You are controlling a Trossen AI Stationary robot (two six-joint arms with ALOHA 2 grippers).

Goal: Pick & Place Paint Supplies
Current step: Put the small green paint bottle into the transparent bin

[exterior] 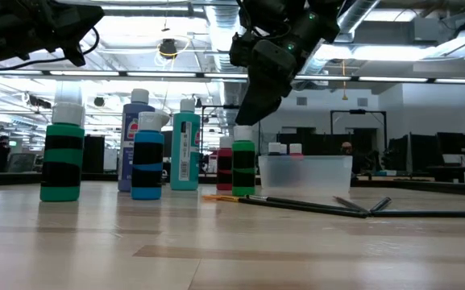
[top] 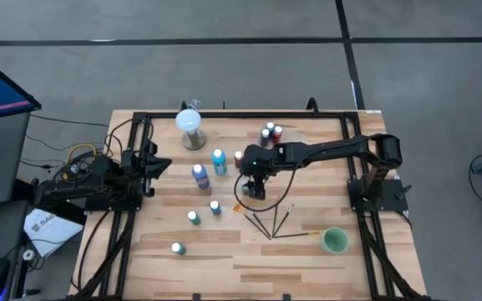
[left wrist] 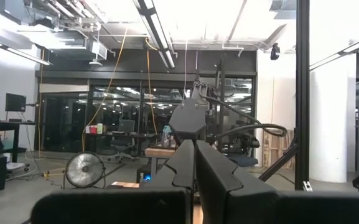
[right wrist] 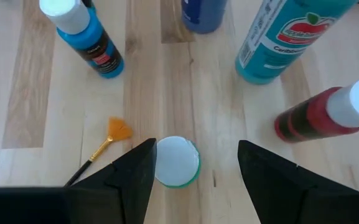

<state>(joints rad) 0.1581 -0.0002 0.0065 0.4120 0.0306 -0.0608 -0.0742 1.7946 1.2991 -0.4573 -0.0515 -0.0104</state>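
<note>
- Green bottle (right wrist: pixel 177 162), white cap up, sits between the right tool's (right wrist: pixel 195 163) fingers; jaws wide, nothing gripped, hovering over the bottle mid-surface (top: pixel 249 259).
- Risk 1: cap sits closer to one finger (right wrist: pixel 132 168). An off-centre close could shove or tip the bottle.
- Risk 2: dark red bottle (right wrist: pixel 319 113) is just beside the other finger; descent may clip it. It already looks tilted in this view.
- Risk 3: orange-tipped brush (right wrist: pixel 107 141) lies near the bottle; a finger could land on it and pin or drag it.
- Other bottles: blue (right wrist: pixel 86 34), teal (right wrist: pixel 285 37) stand nearby. More brushes (top: pixel 272 221) and a green cup (top: pixel 334 241) lie further off.
- Left tool (left wrist: pixel 195 168): closed, empty, parked at the surface's left edge.
</note>
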